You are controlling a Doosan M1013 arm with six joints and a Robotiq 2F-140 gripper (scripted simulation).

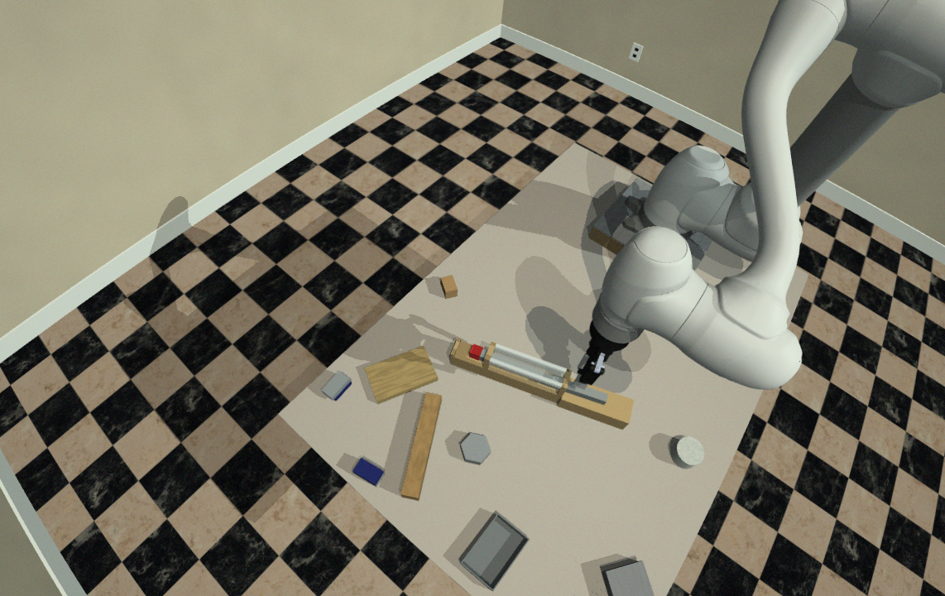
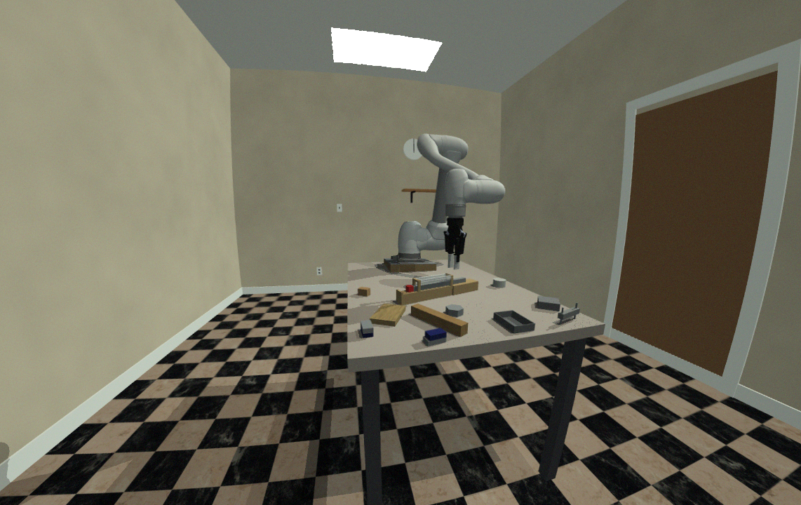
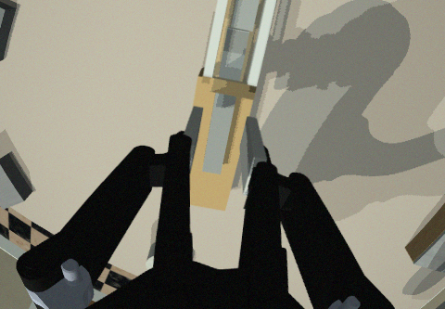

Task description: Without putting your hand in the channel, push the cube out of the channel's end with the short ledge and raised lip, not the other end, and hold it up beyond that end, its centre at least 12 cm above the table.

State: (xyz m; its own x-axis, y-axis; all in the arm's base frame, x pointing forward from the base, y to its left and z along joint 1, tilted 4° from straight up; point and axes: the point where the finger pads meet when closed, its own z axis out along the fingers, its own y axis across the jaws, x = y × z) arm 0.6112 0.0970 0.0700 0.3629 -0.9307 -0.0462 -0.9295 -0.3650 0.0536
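Gripper (image 1: 588, 381) (image 2: 454, 268) (image 3: 222, 127) hovering over the channel's long-ledge end, fingers standing partly open, holding nothing. Red cube (image 1: 476, 352) (image 2: 409, 288) sitting outside the rails on the channel's (image 1: 515, 381) (image 2: 428, 293) (image 3: 197, 189) short ledge, by the raised lip, toward the bench's (image 1: 679, 351) (image 2: 475, 351) (image 3: 116, 68) left edge in the top view. Grey bar (image 1: 588, 391) (image 3: 218, 137) lying along the other ledge.
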